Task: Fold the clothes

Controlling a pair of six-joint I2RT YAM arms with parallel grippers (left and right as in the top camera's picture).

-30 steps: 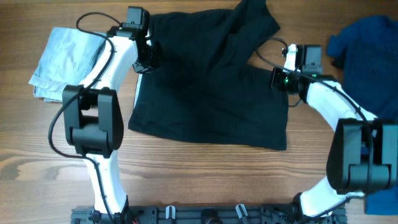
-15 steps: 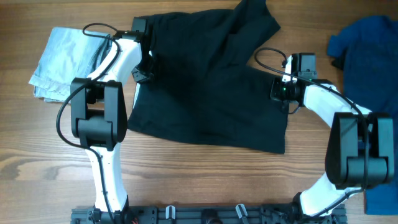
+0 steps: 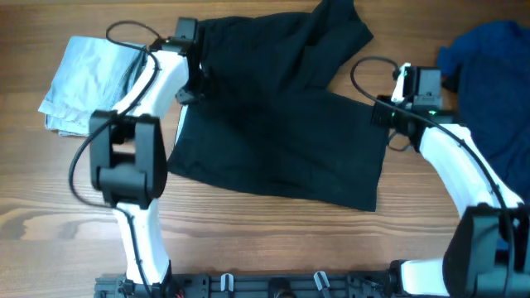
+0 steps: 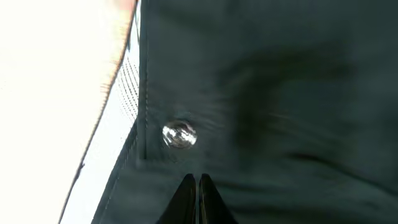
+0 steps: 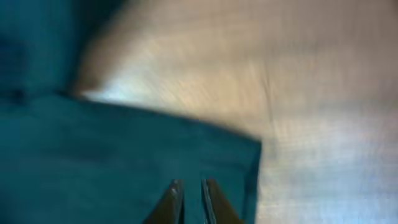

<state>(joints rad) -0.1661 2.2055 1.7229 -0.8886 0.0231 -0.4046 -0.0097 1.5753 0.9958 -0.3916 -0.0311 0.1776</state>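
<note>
Your black shorts (image 3: 281, 132) lie spread across the middle of the table (image 3: 248, 240), mostly flat. One rumpled flap is thrown up toward the far edge.

Your left gripper (image 4: 194, 183) sits at the shorts' far left edge, by the waistband. Its fingers are pressed tight together just below a shiny metal snap (image 4: 180, 134), and you can't tell whether cloth is pinched between them.

Your right gripper (image 5: 191, 186) is over the shorts' right edge, near a corner with bare wood beyond. Its fingers are parted by a thin slit with nothing caught in it, though that view is blurred.

You've got three garments: the one pair of shorts, one folded pale denim piece (image 3: 87, 83) at far left and one royal-blue garment (image 3: 489, 74) at far right.
</note>
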